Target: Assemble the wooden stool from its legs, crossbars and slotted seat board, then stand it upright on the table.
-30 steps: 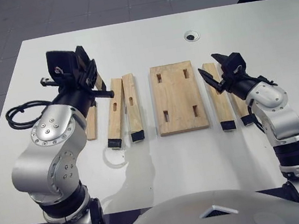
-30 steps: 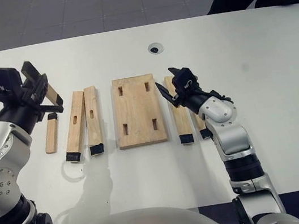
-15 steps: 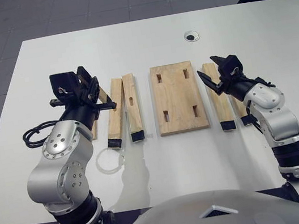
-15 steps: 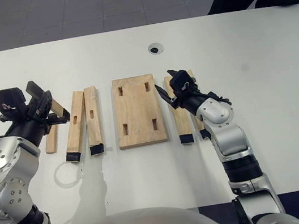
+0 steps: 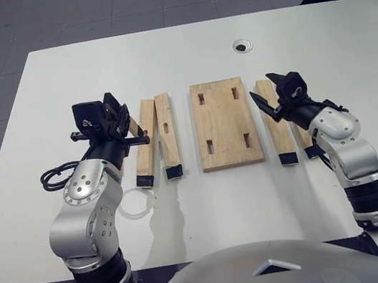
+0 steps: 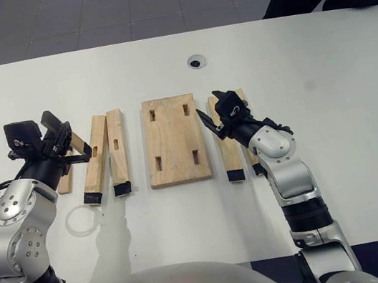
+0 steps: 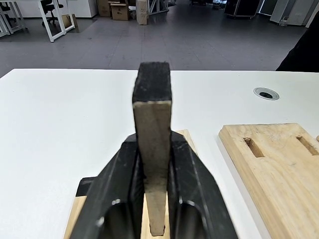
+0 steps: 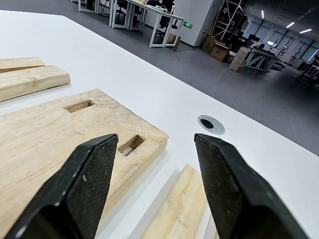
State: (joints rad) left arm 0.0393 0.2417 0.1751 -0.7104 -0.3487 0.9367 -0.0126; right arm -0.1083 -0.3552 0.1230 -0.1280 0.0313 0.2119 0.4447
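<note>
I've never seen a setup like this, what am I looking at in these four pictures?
It's a humanoid robot with two arms, each ending in a two-finger gripper. Two pictures come from cameras in its head, looking down; two from its wrists. On the white table lie a flat wooden seat board with four slots, black-tipped wooden legs either side, and a white ring. The left gripper clamps a black-tipped wooden stick; the right gripper is open and empty.

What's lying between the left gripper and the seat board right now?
A slotted leg and a second leg lie side by side on the table, shown in both eye views.
</note>
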